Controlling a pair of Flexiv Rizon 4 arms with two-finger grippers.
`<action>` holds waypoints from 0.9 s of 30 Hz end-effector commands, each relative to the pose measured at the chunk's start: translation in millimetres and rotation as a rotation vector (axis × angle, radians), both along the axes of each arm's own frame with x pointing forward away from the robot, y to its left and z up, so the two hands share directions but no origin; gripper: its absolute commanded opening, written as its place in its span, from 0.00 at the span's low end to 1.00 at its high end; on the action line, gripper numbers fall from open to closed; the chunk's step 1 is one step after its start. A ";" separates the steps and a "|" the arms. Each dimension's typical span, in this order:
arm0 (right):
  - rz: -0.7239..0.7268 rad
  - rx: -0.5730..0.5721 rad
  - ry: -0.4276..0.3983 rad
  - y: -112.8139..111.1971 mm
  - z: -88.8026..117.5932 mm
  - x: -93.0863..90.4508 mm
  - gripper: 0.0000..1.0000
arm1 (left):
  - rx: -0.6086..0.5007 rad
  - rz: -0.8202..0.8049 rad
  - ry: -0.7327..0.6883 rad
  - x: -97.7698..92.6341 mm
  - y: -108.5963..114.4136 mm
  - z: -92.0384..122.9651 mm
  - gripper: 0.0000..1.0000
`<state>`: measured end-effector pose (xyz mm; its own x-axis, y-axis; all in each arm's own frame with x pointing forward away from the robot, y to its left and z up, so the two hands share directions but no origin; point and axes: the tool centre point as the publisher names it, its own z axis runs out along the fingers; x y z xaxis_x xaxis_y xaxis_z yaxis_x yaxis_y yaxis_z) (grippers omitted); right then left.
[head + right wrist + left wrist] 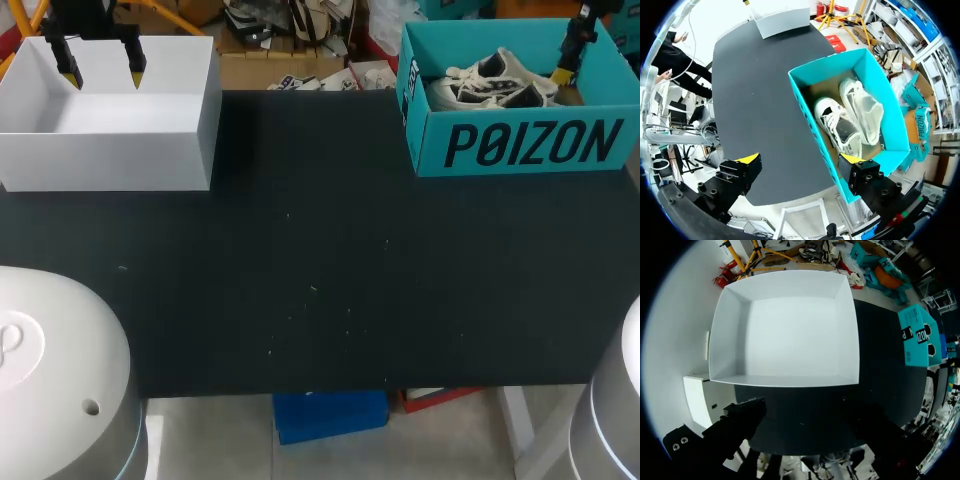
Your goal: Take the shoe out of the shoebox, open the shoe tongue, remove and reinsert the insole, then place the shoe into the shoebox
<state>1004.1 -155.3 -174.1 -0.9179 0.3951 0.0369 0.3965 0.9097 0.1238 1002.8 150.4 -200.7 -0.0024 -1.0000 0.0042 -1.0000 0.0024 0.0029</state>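
Observation:
A teal shoebox (530, 145) stands open at the table's back right. Two white sneakers (490, 85) with dark insides lie side by side in it, seen also in the right wrist view as one shoe (840, 127) next to the other (863, 107). My right gripper (800, 160) hangs open above the shoebox's near wall (812, 120), one finger over the box and one over the table, touching nothing. In the head view the right gripper (565, 72) shows over the box's right part. My left gripper (103, 72) is open and empty above a white box (110, 130).
The white box (785, 330) at the back left is open-topped and holds nothing; the left gripper (810, 425) hovers over its near wall. Black table surface (320, 250) spreads between the two boxes. My arms' rounded white bases (50, 380) fill the front corners.

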 end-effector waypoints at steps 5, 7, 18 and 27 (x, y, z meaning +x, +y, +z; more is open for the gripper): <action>0.114 -0.027 -0.026 -4.6 -14.6 21.4 1.00 | 0.003 0.002 0.002 -0.5 -0.4 0.8 1.00; 0.139 -0.029 -0.021 -6.0 -16.7 27.2 1.00 | 0.003 0.002 0.002 -0.5 -0.4 0.8 1.00; 0.266 -0.053 -0.003 -5.1 -24.5 76.0 1.00 | 0.003 0.002 0.002 -0.5 -0.4 0.8 1.00; 0.334 -0.078 -0.005 4.0 -46.6 119.2 1.00 | 0.003 0.002 0.002 -0.5 -0.4 0.8 1.00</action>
